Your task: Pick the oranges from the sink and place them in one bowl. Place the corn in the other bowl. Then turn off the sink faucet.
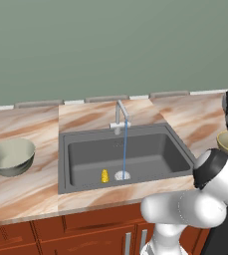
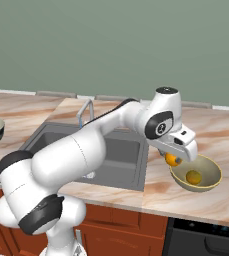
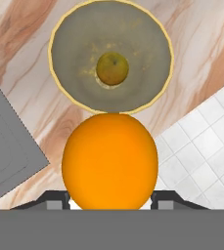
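A: Item one, largest: the table (image 1: pixel 26 194), marbled tan, with the sink (image 1: pixel 78 154) set into it.

B: Sink contents?

A: One corn (image 1: pixel 104 176), lying on the basin floor just beside the round drain. The sink faucet (image 1: pixel 120 115) stands at the back rim, a thin blue stream falling from its spout, so the water appears to be running.

B: Bowls next.

A: Two. The other bowl (image 1: pixel 11 156), pale grey-green, sits on the table well to the left of the sink and holds nothing visible. The olive bowl (image 2: pixel 208 172) sits on the table right of the sink, with one orange (image 2: pixel 193 176) resting at its bottom.

B: And the hand?

A: The hand (image 2: pixel 173 159) pinches the second orange (image 3: pixel 109 161) between its fingers, held up in the air by the bowl's near rim; from the hand camera the fruit looks short of the bowl's centre.

B: Step in hand?

A: Judged as delivery of the last orange. The next move calls for carrying it a little farther over the bowl, lowering, and parting the fingers so it settles beside its twin without bouncing out. The corn and the faucet lever are not yet dealt with.
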